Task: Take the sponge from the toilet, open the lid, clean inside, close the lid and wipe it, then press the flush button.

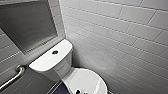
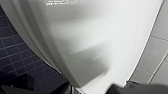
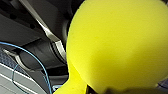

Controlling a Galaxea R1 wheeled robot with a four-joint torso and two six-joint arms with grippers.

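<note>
Tiled wall [image 1: 120, 30] beside toilet [image 1: 53, 60] (lid [image 1: 82, 81] down); sponge [image 3: 115, 45] large in right wrist view

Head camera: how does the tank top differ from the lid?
The tank top is a rounded rectangle; the lid is oval. The tank top bears a dark round button and sits higher; the lid lies lower, nearer the camera. Both are glossy white.
</note>
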